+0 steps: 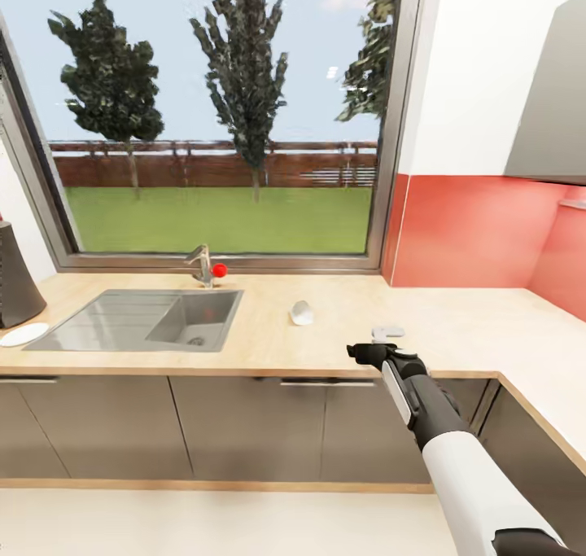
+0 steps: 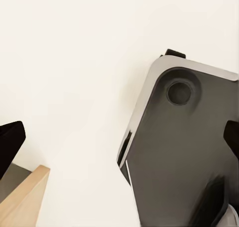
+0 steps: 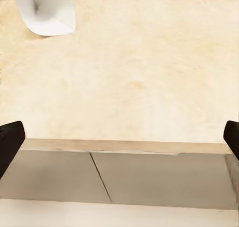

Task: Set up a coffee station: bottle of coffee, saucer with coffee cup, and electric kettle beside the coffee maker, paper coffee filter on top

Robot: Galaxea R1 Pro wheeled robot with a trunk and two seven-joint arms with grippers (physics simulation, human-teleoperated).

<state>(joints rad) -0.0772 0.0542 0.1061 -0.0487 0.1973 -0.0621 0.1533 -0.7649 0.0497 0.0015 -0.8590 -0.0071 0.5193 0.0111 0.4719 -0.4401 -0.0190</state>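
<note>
- The right pincer (image 1: pixel 368 352) hangs over the front edge of the tabletop (image 1: pixel 456 320), its two dark fingertips (image 3: pixel 11 140) spread wide with nothing between them.
- The paper filter (image 1: pixel 301 313), a small white cone, lies on its side ahead of that pincer and off toward the sink (image 1: pixel 138 320); in the right wrist view it sits far forward and to one side (image 3: pixel 47 10), well apart from the fingers.
- Its long axis seems to run roughly from the tabletop's front to its back, though the point's direction is hard to tell.
- A second small white thing (image 1: pixel 387 330), just beyond the right pincer, much nearer than the filter, is part of the gripper itself.
- The right arm is clearly the nearer one; the left pincer (image 2: pixel 119 137) looks open and empty too, facing a pale surface and a grey robot part.
- Far from the pincer, past the sink, a white saucer (image 1: pixel 23 334) lies beside a dark tapered object (image 1: pixel 15 279).
- Nothing stands between the pincer and the filter; the tap (image 1: pixel 203 264) is well behind.
</note>
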